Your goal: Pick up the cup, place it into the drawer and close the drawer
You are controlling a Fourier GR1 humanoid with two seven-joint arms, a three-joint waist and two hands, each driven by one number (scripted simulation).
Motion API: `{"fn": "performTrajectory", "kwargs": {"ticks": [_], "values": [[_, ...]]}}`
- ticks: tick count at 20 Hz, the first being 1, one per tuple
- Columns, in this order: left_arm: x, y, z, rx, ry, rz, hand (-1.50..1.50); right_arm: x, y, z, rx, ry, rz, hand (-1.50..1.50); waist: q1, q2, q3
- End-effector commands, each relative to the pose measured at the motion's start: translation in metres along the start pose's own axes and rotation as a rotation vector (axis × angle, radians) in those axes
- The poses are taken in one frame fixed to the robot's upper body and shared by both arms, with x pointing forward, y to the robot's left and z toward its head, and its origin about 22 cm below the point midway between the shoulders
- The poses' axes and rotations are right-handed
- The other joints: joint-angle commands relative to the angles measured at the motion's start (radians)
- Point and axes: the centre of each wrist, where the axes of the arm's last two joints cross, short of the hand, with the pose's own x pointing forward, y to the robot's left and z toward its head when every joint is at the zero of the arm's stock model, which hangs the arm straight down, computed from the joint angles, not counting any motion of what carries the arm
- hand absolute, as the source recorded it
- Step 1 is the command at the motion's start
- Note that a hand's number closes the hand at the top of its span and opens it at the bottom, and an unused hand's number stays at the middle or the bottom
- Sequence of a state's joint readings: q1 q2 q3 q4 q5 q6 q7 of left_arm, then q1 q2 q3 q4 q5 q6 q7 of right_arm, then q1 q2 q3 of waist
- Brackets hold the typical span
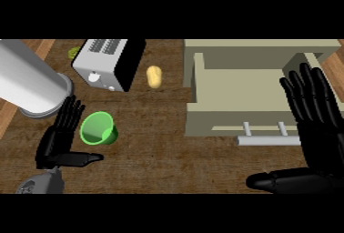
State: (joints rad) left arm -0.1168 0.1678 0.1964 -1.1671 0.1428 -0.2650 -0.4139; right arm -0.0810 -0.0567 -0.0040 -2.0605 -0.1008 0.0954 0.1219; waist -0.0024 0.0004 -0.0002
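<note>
A green cup (98, 129) stands upright on the brown counter, its mouth facing the view. My left hand (59, 141) is just to its left, open, fingers straight and pointing up, thumb stretched out below the cup; the fingers look close to the cup's rim. The beige drawer (201, 125) stands pulled out at the right, nothing visible inside it, with a grey bar handle (267, 140) at its front. My right hand (316, 132) is open over the drawer's right side, fingers straight, thumb pointing left.
A silver and black toaster (107, 63) stands at the back left. A yellow oblong food item (154, 76) lies beside it. A large grey cylinder (30, 84) fills the left edge. Something small and green (73, 53) shows behind the toaster.
</note>
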Motion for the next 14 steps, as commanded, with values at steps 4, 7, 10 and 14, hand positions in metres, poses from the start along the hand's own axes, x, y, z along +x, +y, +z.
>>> {"fn": "performTrajectory", "kwargs": {"ticks": [4,7,10,14], "values": [[-0.018,-0.004,-0.002,0.021,0.022,0.010,-1.50,-0.004,-0.004,-0.021,-0.003,-0.004,-0.022,-1.50,0.004,0.000,0.000],[-0.034,0.011,0.007,0.025,0.027,-0.002,-1.50,0.009,0.000,0.003,0.018,-0.009,-0.002,-1.50,0.000,0.000,0.000],[-0.043,0.006,-0.011,0.065,-0.002,0.000,-1.50,0.009,0.003,0.005,0.002,0.011,-0.014,-1.50,-0.003,0.000,0.000],[-0.057,0.020,0.003,0.056,0.022,0.006,-1.50,0.019,0.013,0.001,0.010,-0.004,0.007,-1.50,-0.003,0.000,0.000]]}}
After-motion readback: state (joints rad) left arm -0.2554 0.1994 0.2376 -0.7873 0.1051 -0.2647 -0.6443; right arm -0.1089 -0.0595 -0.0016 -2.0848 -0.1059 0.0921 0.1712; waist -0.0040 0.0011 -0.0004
